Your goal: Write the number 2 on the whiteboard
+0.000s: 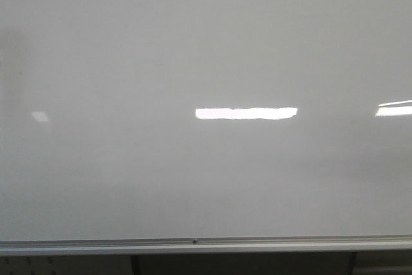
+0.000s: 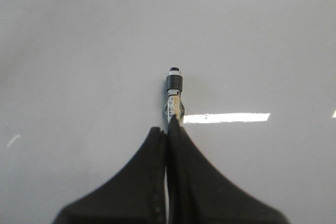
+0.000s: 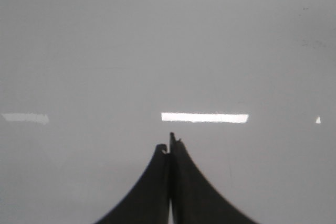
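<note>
Whiteboard: the whiteboard [image 1: 206,43] fills nearly all of the front view, glossy pale grey, with its silver frame edge running along the bottom and a dark gap below that.
Board surface: blank in the front view; I see no marker stroke anywhere on it, so the number 2 is not there to be seen in any of the 3 views.
Reflections: a bright white light bar [image 1: 246,113] sits just right of the board's centre, a second one is cut off at the right edge, and a faint pale patch shows at the left.
Left tool: the left tool [image 2: 168,129] is clenched on a marker [image 2: 174,90], its 2 black fingers [image 2: 142,182] pressed together with the pen squeezed between their tips.
Marker: it sticks out past the fingertips, pale barrel with print on it, then a dark grey collar and a small black tip at the far end, pointing at the board; whether the tip touches the surface I cannot tell.
Right tool: the right tool [image 3: 169,142] is clenched too, fingers meeting with nothing between them, facing the same pale board.
Arms in front view: neither arm shows there.
</note>
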{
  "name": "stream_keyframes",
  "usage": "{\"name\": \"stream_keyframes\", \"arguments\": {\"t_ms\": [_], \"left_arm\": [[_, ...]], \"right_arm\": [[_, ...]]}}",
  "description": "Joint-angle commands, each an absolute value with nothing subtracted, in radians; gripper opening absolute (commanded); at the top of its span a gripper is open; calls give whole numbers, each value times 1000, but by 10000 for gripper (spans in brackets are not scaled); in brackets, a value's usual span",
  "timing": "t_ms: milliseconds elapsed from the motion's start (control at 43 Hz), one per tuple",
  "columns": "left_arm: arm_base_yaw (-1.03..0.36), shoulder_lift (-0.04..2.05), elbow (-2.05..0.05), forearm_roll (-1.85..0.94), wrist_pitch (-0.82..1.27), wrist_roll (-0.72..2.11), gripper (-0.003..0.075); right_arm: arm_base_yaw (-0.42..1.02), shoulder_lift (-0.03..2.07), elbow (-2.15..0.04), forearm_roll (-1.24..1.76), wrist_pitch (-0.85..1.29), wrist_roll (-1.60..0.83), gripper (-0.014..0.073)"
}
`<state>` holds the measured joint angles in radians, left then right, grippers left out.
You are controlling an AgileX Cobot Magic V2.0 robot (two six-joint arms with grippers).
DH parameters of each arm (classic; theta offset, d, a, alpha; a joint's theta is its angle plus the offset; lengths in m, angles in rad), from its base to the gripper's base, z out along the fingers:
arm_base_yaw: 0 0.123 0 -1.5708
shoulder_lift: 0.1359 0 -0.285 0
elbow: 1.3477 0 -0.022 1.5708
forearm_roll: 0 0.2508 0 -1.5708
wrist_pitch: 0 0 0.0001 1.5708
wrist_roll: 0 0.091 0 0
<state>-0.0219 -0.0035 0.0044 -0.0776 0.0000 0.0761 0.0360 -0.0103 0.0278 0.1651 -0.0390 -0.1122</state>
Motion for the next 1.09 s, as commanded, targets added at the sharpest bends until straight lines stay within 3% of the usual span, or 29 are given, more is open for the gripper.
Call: {"name": "stream_keyframes", "arguments": {"t_ms": [0, 838, 1071], "left_arm": [[-21, -21, 28, -82, -79, 73, -20], [-21, -21, 23, -82, -141, 73, -20], [-22, -19, -116, -82, -97, 73, -20]], "right_arm": [[31, -26, 27, 166, -116, -114, -70], [31, -26, 24, 166, -112, -114, -70], [31, -25, -93, 166, 23, -114, -70]]}}
